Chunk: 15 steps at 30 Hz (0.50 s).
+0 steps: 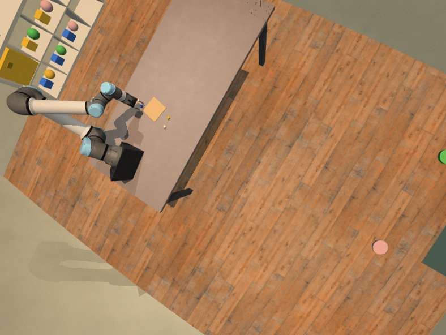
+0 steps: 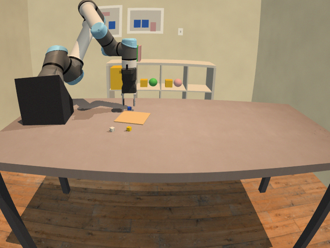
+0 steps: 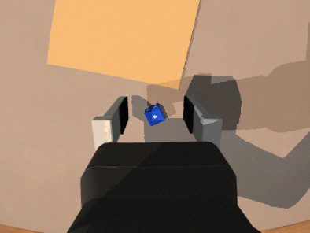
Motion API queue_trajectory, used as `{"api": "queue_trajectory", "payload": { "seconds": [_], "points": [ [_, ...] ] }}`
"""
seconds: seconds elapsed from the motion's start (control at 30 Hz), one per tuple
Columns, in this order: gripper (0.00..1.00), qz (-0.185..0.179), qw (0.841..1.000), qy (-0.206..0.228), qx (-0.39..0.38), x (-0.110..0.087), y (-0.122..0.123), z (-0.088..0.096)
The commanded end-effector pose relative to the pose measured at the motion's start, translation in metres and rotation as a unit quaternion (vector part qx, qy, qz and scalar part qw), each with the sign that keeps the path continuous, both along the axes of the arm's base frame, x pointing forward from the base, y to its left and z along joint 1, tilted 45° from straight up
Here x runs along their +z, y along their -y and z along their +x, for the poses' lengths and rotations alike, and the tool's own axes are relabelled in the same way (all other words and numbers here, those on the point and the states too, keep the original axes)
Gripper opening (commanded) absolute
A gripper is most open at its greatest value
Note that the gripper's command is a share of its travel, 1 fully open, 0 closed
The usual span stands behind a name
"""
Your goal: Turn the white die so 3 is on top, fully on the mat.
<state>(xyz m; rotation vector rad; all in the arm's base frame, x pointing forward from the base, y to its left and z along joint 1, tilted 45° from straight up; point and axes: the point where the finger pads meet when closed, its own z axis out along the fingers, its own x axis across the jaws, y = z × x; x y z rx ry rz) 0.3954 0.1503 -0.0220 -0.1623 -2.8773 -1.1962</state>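
The white die (image 2: 112, 129) lies on the bare table, off the orange mat (image 2: 132, 117), near its front left corner; it also shows in the overhead view (image 1: 164, 126). A yellow die (image 2: 128, 128) lies just right of it, also off the mat. A blue die (image 3: 155, 115) lies on the table behind the mat's far edge. My gripper (image 3: 156, 107) is open and hangs above the blue die, one finger on each side, not touching it. In the side view the gripper (image 2: 128, 102) stands just over the blue die (image 2: 129, 108). The white die's top face is too small to read.
The arm's black base box (image 2: 42, 99) stands on the table's left end. A shelf (image 2: 160, 78) with coloured blocks and balls stands behind the table. The mat (image 1: 154, 108) lies flat near the table's edge on the arm's side.
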Motion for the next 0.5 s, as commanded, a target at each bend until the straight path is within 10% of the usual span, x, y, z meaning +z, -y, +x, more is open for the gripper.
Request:
{"api": "queue_trajectory", "payload": {
  "seconds": [0.0,0.47],
  "points": [
    [1.0,0.0,1.0,0.0,0.0,0.0002,0.0003,0.0004],
    [1.0,0.0,1.0,0.0,0.0,0.0041,0.0043,0.0003]
  ]
}}
